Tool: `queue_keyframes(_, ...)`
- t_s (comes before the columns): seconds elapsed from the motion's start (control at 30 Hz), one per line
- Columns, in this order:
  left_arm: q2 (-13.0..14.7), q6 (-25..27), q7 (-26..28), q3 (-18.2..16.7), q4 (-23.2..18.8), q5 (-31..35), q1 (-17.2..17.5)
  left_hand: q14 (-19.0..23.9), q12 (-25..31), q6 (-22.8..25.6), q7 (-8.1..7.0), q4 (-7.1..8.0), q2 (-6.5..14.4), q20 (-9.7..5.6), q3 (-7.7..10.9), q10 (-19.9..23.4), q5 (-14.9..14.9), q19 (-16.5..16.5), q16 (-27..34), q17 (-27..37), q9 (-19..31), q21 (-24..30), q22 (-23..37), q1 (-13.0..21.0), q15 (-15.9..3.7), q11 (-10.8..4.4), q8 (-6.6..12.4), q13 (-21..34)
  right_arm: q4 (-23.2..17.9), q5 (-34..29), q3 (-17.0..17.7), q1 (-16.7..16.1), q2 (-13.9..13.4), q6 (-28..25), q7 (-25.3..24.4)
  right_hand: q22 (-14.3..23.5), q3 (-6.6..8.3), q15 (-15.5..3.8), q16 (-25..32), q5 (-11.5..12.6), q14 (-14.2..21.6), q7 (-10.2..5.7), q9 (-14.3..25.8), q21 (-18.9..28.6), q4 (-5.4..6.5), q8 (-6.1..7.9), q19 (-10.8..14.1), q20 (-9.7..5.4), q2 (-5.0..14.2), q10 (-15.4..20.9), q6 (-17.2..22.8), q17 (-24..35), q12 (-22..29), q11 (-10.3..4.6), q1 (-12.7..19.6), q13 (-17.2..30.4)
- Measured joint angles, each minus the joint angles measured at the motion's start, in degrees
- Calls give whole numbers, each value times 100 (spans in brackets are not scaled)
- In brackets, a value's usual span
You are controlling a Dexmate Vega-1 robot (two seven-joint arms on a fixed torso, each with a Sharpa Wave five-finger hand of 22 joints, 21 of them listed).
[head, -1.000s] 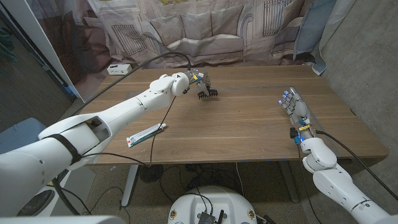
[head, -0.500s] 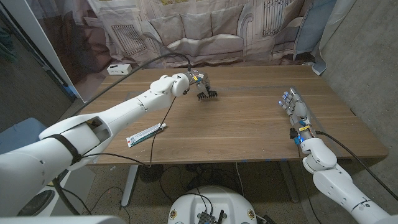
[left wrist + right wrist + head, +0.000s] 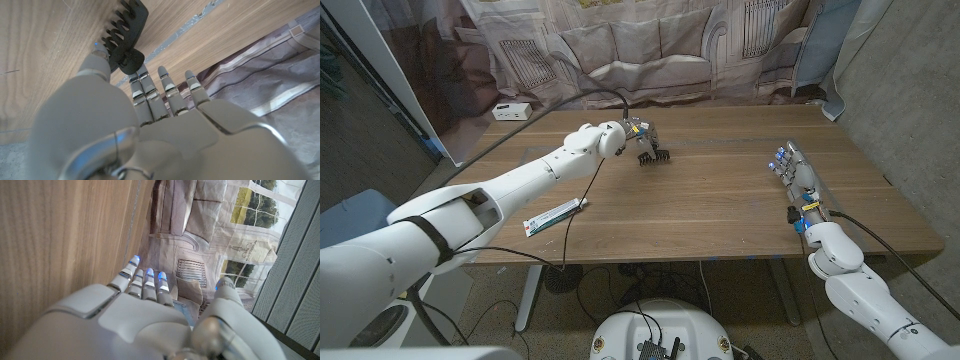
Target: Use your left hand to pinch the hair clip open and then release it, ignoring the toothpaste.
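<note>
One left hand [image 3: 632, 133] pinches the hair clip [image 3: 653, 153].

A robot lab or test room: a wooden table [image 3: 720, 200] stands before a printed living-room backdrop [image 3: 650, 50], cables [image 3: 610, 290] trailing beneath.

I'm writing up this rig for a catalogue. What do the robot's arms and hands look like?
Both arms have smooth, glossy white rounded shells. The left arm has a black band near the shoulder and a thin black cable hanging along it; the right arm trails a black cable too. The left hand and right hand are pale grey with jointed fingers; the right hand's fingertips glow blue.
</note>
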Motion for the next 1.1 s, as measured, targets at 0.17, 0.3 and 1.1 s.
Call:
queue_keyframes(0.17,-22,-1,-18,22,45,-20,-11,-30,0,-7,7,0,0,-7,0,-9,0,-8,0,1,0,0,0,0,30,-9,0,0,-11,1,16,-7,-12,-9,-1,0,0,0,0,0,0,0,0,0,0,0,0,0,0,0,0,0,0,0,0,0)
queue_keyframes(0.3,-37,-1,-23,36,64,-31,-19,-30,0,-52,10,1,0,-8,0,-9,0,-8,0,1,0,0,0,0,30,-9,0,1,-16,1,19,-8,-18,-16,-1,0,0,0,0,0,0,0,0,0,0,0,0,0,0,21,0,0,0,-21,0,0)
queue_keyframes(1.1,-114,11,-95,152,194,-52,-97,-146,0,-154,-11,1,23,-21,0,-188,0,-77,0,14,1,0,0,-84,24,0,0,2,92,35,12,30,37,40,61,0,-24,0,0,0,0,0,0,0,24,0,0,0,0,21,0,0,0,-20,0,0)
